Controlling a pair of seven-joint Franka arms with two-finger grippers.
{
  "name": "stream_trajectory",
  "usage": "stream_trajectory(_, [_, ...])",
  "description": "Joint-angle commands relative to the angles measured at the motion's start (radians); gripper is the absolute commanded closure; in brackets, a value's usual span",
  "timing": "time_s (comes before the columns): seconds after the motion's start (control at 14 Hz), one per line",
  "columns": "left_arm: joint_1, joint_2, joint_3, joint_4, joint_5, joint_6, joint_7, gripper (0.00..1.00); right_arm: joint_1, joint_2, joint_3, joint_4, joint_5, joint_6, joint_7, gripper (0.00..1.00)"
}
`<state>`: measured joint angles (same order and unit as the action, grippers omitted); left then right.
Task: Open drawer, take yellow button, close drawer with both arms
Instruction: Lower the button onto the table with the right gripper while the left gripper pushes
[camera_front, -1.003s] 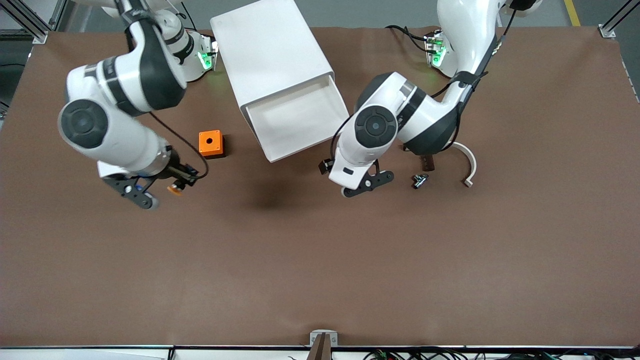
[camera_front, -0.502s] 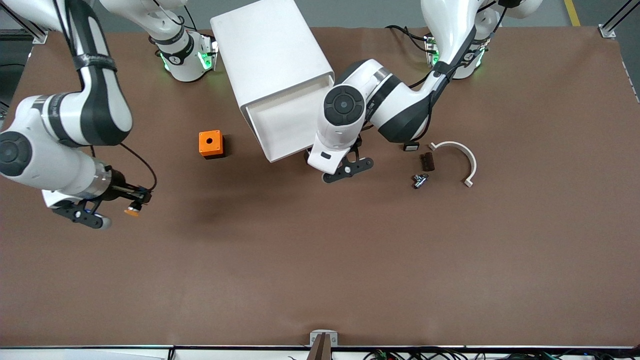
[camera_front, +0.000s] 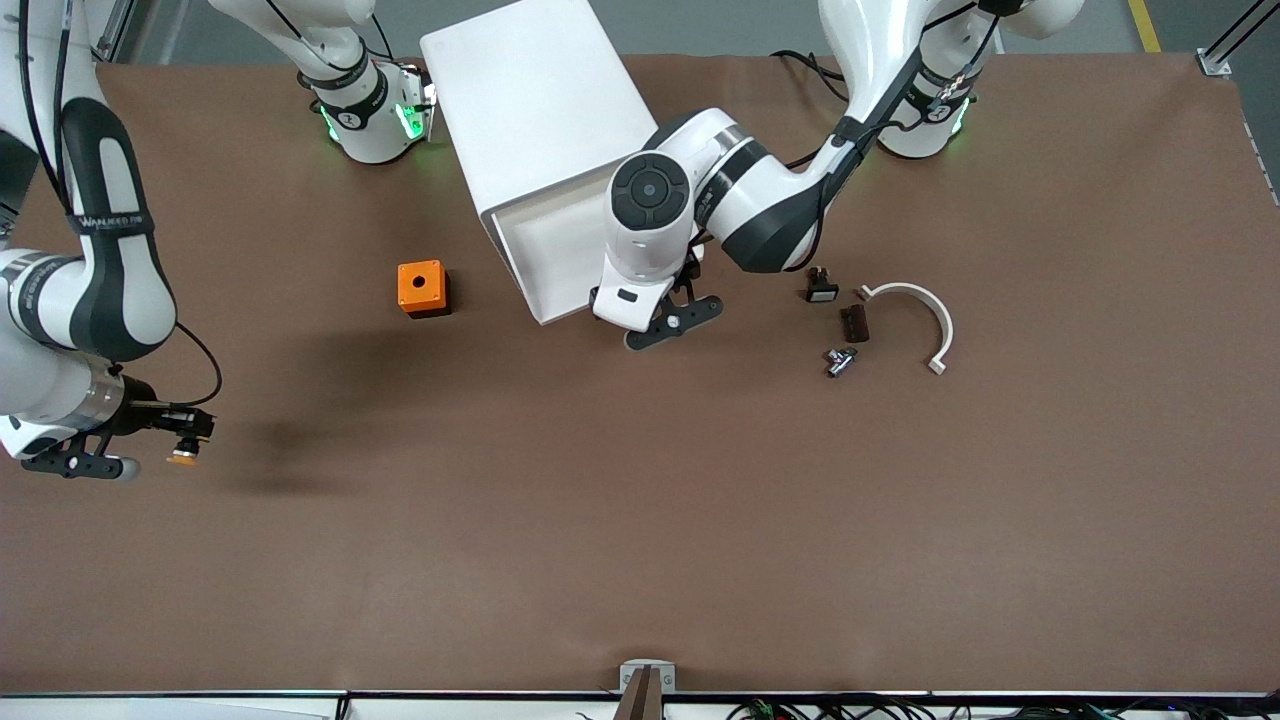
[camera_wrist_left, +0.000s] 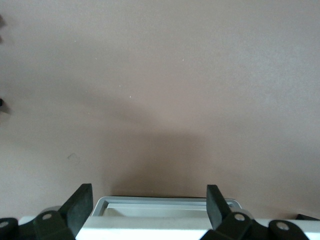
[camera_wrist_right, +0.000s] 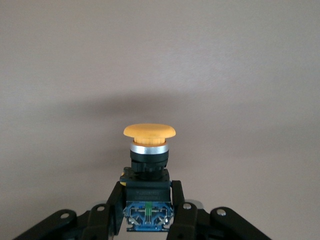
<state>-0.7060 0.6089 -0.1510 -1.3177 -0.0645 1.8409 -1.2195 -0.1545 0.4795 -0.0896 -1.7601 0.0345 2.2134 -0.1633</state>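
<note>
The white cabinet (camera_front: 540, 100) stands at the table's back, and its top drawer (camera_front: 550, 240) is pulled out and looks bare inside. My left gripper (camera_front: 662, 322) is open at the drawer's front. In the left wrist view the drawer's front rim (camera_wrist_left: 165, 204) lies between the spread fingers (camera_wrist_left: 80, 205) of the left gripper (camera_wrist_left: 148, 206). My right gripper (camera_front: 186, 438) hangs over bare table at the right arm's end, shut on the button (camera_front: 183, 458). The right wrist view shows the button's orange cap (camera_wrist_right: 149, 131) sticking out of the right gripper (camera_wrist_right: 147, 199), its black and blue body clamped.
An orange cube with a hole (camera_front: 420, 288) sits beside the drawer toward the right arm's end. Toward the left arm's end lie a small black part with a white face (camera_front: 820, 290), a dark brown piece (camera_front: 853, 322), a small metal part (camera_front: 840, 360) and a white curved strip (camera_front: 925, 320).
My right arm has swung out to its end of the table with the button in its grip. My left gripper has moved only a little at the drawer's front.
</note>
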Motion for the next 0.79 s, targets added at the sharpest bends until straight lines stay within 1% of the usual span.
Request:
stream_trajectory(0.0, [-0.023, -0.003, -0.001, -0.005, 0.02, 0.011, -0.028, 0.0, -0.045, 0.074, 0.024, 0.011, 0.005, 0.095, -0.067, 1.0])
stream_trajectory(0.07, [-0.027, -0.003, -0.001, -0.005, 0.015, 0.011, -0.034, 0.0, -0.051, 0.102, 0.025, 0.013, 0.008, 0.124, -0.061, 1.0])
stream_trajectory(0.22, [-0.039, -0.001, -0.004, -0.005, 0.009, 0.009, -0.052, 0.0, -0.062, 0.142, 0.025, 0.016, 0.08, 0.132, -0.065, 1.0])
stream_trajectory(0.36, [-0.058, -0.001, -0.002, -0.011, -0.009, 0.006, -0.067, 0.0, -0.065, 0.151, 0.025, 0.018, 0.091, 0.134, -0.067, 0.99])
stream_trajectory(0.43, [-0.067, -0.001, -0.004, -0.017, -0.021, 0.006, -0.068, 0.0, -0.065, 0.152, 0.025, 0.018, 0.09, 0.134, -0.068, 0.92])
stream_trajectory(0.5, [-0.076, -0.001, -0.002, -0.018, -0.037, 0.006, -0.069, 0.0, -0.063, 0.154, 0.024, 0.019, 0.09, 0.134, -0.074, 0.83])
stream_trajectory(0.57, [-0.084, -0.001, -0.002, -0.02, -0.05, 0.006, -0.071, 0.0, -0.059, 0.154, 0.024, 0.019, 0.088, 0.132, -0.087, 0.59])
stream_trajectory(0.72, [-0.089, -0.001, -0.004, -0.028, -0.089, 0.006, -0.071, 0.0, -0.057, 0.152, 0.024, 0.021, 0.088, 0.131, -0.105, 0.0])
